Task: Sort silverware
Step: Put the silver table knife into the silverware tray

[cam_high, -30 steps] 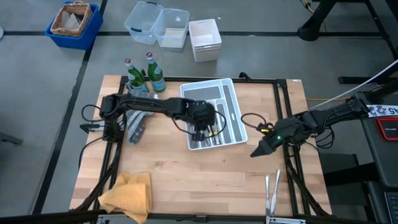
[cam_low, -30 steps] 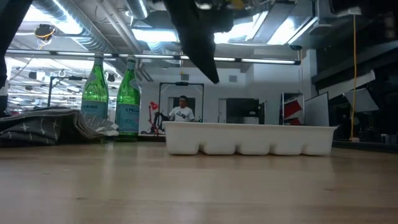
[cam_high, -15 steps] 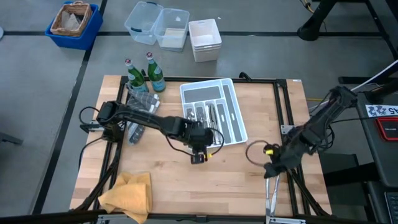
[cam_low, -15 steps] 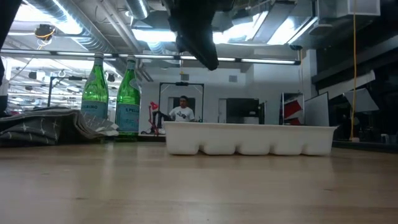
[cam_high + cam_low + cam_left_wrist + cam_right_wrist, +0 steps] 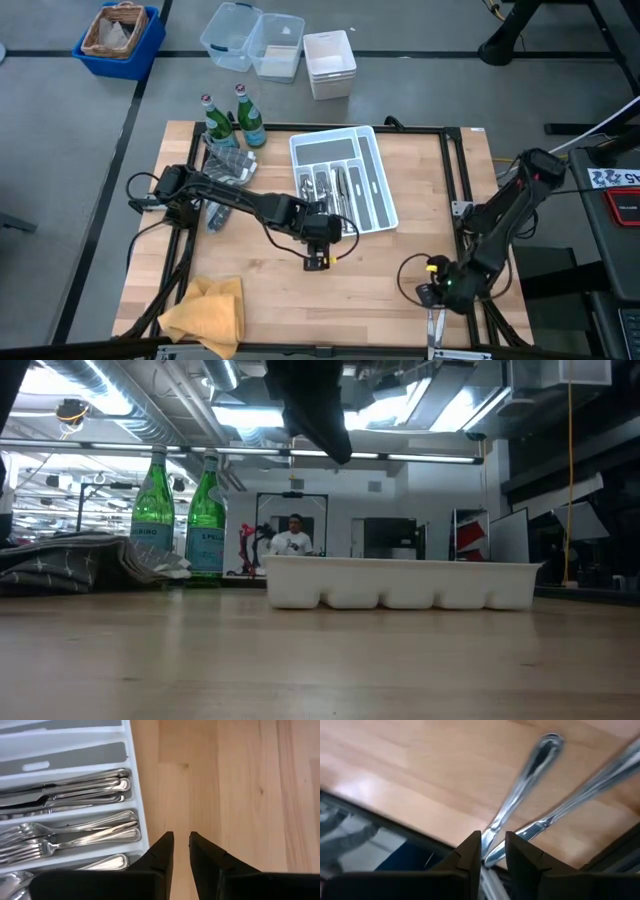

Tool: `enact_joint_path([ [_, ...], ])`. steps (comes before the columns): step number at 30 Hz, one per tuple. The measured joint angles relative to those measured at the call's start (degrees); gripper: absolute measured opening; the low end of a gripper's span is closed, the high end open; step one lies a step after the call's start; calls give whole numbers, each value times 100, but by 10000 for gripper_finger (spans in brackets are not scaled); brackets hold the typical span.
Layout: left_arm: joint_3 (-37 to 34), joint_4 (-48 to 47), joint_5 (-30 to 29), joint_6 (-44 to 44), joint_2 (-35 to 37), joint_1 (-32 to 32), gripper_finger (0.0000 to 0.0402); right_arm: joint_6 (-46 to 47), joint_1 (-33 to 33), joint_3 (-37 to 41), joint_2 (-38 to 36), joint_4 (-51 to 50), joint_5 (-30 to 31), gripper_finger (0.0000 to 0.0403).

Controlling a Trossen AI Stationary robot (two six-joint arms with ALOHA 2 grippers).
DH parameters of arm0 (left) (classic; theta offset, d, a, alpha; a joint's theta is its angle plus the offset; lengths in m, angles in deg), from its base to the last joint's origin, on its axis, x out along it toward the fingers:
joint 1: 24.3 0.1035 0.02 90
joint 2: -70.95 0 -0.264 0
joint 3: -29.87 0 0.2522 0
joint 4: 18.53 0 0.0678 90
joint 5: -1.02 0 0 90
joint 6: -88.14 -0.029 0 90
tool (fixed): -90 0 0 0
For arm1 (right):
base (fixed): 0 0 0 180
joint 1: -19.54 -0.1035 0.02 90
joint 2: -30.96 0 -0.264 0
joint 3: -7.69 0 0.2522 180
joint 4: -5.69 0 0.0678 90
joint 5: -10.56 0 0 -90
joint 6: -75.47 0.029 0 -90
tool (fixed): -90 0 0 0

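Silverware [image 5: 75,832]: most pieces lie sorted in the white tray [image 5: 383,190]; 2 loose pieces [image 5: 530,800] sit at the table's near right edge.
We see the right gripper [image 5: 492,851] over them, jaws a narrow gap apart, holding nothing; the left gripper [image 5: 181,847] beside the tray likewise. We judge them stiff, light, slippery: pinch mid-handle.

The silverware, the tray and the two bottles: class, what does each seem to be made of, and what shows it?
Silverware: polished metal, by its bright mirror-like glints.
Tray: probably plastic, matte white with thin moulded dividers and rounded corners.
Bottles: likely glass, translucent green with light showing through, and paper labels.
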Motion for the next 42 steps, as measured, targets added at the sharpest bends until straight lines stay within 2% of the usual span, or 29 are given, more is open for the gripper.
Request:
enact_joint_path([
  [6,0,-15,0,-300,0,-21,49,618,-175,0,626,428,-32,90],
  [15,0,-51,0,-521,0,-21,49,759,-160,0,1264,850,-42,90],
  [19,0,-52,0,-559,0,-21,49,846,-160,0,1356,847,-204,90],
  [42,0,-48,0,-555,0,-21,49,780,-164,-9,1494,697,-233,90],
])
